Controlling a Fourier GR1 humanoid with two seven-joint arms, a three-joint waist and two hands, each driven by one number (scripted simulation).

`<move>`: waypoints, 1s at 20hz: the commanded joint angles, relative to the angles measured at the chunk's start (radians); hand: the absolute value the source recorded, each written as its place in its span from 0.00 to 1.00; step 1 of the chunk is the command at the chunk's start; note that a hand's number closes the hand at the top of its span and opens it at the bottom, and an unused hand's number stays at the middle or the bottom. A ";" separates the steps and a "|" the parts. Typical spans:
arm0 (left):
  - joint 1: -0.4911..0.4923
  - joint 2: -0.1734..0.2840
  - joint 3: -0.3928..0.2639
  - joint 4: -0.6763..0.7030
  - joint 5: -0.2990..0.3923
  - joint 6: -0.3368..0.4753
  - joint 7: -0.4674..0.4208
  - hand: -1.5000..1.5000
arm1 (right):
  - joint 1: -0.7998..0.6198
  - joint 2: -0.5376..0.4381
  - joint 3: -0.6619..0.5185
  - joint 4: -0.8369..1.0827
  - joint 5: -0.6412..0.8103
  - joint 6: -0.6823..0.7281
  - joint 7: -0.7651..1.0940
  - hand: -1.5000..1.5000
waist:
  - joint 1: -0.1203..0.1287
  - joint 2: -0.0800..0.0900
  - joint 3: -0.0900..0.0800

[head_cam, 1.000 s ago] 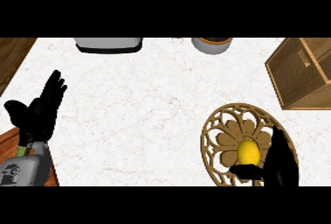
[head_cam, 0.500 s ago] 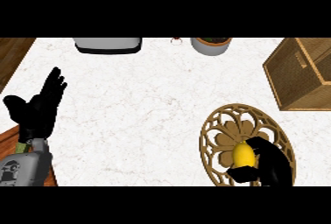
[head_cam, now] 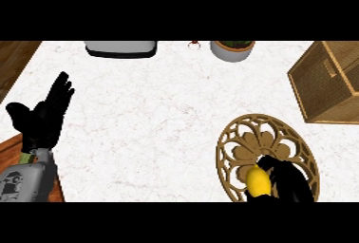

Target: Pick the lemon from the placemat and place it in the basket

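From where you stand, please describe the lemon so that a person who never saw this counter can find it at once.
Start at the white marble counter and find the round openwork placemat near its lower right. The lemon lies on its lower part, with the black right hand curled against its right side. It is the only bright yellow thing there.

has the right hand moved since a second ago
Yes. The right hand has shifted left across the placemat and now curls against the lemon, which has moved a little with it.

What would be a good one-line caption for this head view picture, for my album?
Right hand curls its fingers round the lemon on the placemat; basket waits nearby.
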 commanded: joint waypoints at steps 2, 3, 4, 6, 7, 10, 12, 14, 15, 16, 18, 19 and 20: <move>-0.023 -0.006 -0.011 0.001 0.006 -0.009 0.010 0.50 | 0.049 -0.126 0.233 0.026 -0.062 0.155 -0.367 1.00 | 0.040 0.022 0.037; -0.008 -0.012 -0.015 0.002 -0.001 -0.006 -0.007 0.50 | 0.074 -0.157 0.254 0.037 -0.064 0.152 -0.436 1.00 | 0.036 0.022 0.037; -0.003 -0.016 -0.017 -0.003 -0.002 -0.001 0.000 0.50 | 0.087 -0.192 0.247 0.042 -0.084 0.147 -0.507 1.00 | 0.028 0.021 0.037; 0.001 -0.014 -0.012 0.006 -0.008 0.007 -0.005 0.50 | 0.122 -0.222 0.231 0.063 -0.157 0.134 -0.641 1.00 | 0.008 0.025 0.036; -0.018 -0.002 0.013 0.012 0.004 0.013 0.019 0.50 | 0.150 -0.253 0.212 0.058 -0.186 0.115 -0.718 1.00 | -0.009 0.022 0.037; -0.010 0.008 0.023 0.017 0.012 -0.001 -0.010 0.50 | 0.170 -0.266 0.143 0.064 -0.337 0.102 -0.917 1.00 | -0.018 0.022 0.035; 0.009 0.012 0.021 0.007 0.000 0.005 -0.010 0.50 | 0.216 -0.306 0.092 0.052 -0.437 0.113 -1.066 1.00 | -0.029 0.018 0.034; 0.022 0.002 0.015 0.015 -0.010 0.015 -0.019 0.50 | 0.244 -0.326 0.044 0.026 -0.557 0.171 -1.167 1.00 | -0.035 0.019 0.031; -0.004 0.001 0.021 0.002 0.001 0.021 0.019 0.50 | 0.262 -0.344 0.005 0.042 -0.611 0.192 -1.225 1.00 | -0.038 0.018 0.031; 0.026 0.010 0.031 0.016 0.014 -0.003 -0.019 0.50 | 0.250 -0.357 -0.043 0.045 -0.665 0.213 -1.282 1.00 | -0.032 0.018 0.030; 0.036 0.002 0.025 -0.016 -0.002 0.022 0.000 0.50 | 0.359 -0.421 -0.080 -0.068 -0.744 0.280 -1.320 1.00 | -0.040 0.015 0.028; 0.043 -0.002 0.005 -0.043 -0.010 0.018 0.019 0.50 | 0.353 -0.455 -0.144 -0.103 -0.801 0.319 -1.291 1.00 | -0.032 0.016 0.027; 0.031 -0.015 -0.002 -0.030 -0.028 0.038 0.002 0.50 | 0.326 -0.468 -0.191 -0.070 -0.854 0.359 -1.298 1.00 | -0.028 0.018 0.028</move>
